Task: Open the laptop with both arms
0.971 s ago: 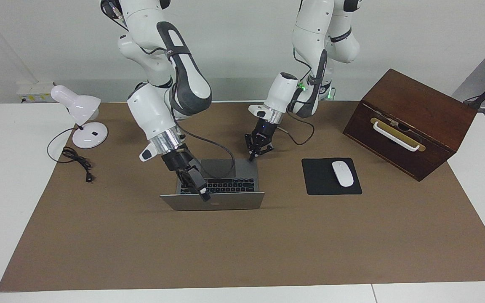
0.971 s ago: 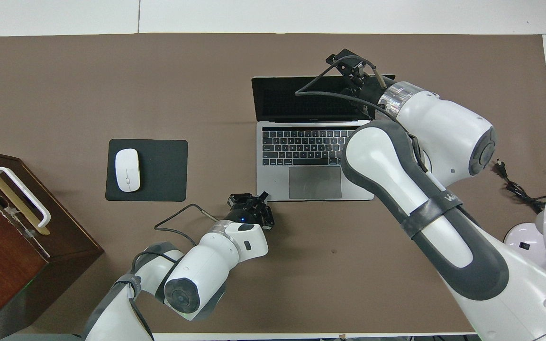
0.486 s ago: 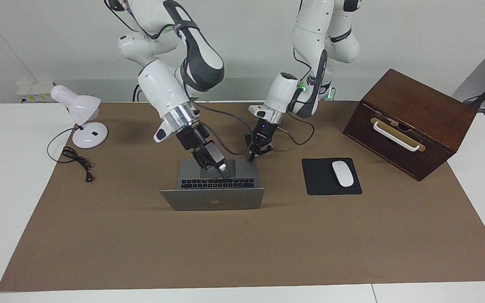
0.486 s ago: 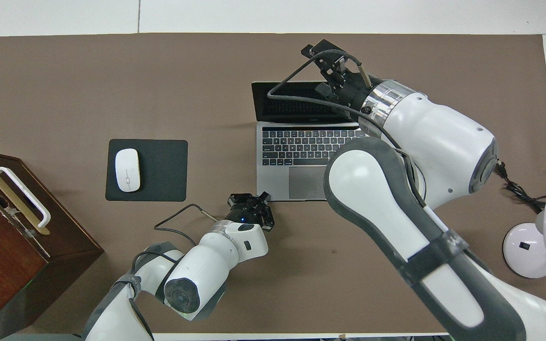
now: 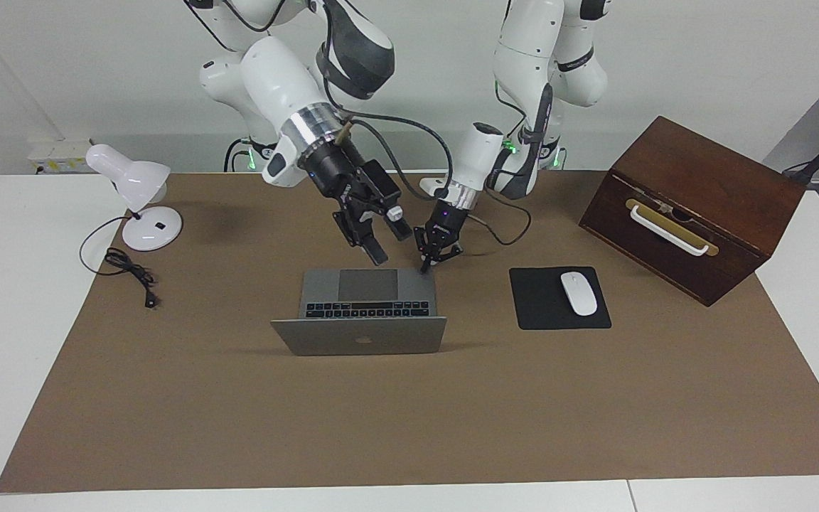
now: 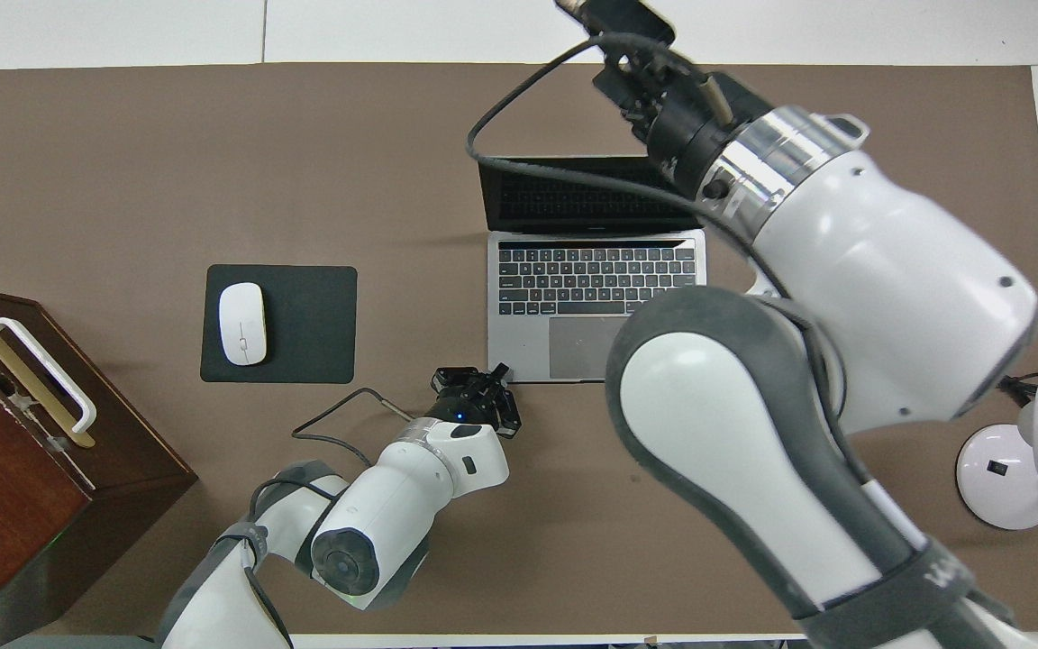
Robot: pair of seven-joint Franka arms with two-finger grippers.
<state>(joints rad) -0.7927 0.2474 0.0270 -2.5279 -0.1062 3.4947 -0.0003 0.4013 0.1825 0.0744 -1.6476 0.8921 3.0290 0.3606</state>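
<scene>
The silver-grey laptop (image 5: 358, 340) stands open on the brown mat, its lid's back with the apple logo facing away from the robots. Its keyboard (image 6: 596, 279) and trackpad (image 6: 584, 347) show. My right gripper (image 5: 392, 245) is open and empty, raised high over the laptop's lid. In the overhead view the right gripper (image 6: 636, 63) covers the mat past the lid. My left gripper (image 5: 438, 259) is open and low, one fingertip (image 5: 424, 268) on the base's corner nearest the robots, toward the left arm's end. The left gripper also shows in the overhead view (image 6: 476, 374).
A black mouse pad (image 5: 537, 313) with a white mouse (image 5: 578, 293) lies beside the laptop toward the left arm's end. A brown wooden box (image 5: 694, 199) with a white handle stands past it. A white desk lamp (image 5: 136, 195) and its cable (image 5: 129, 274) are at the right arm's end.
My right gripper has risen well above the lid's top edge. The lid stays open. The left arm has not moved.
</scene>
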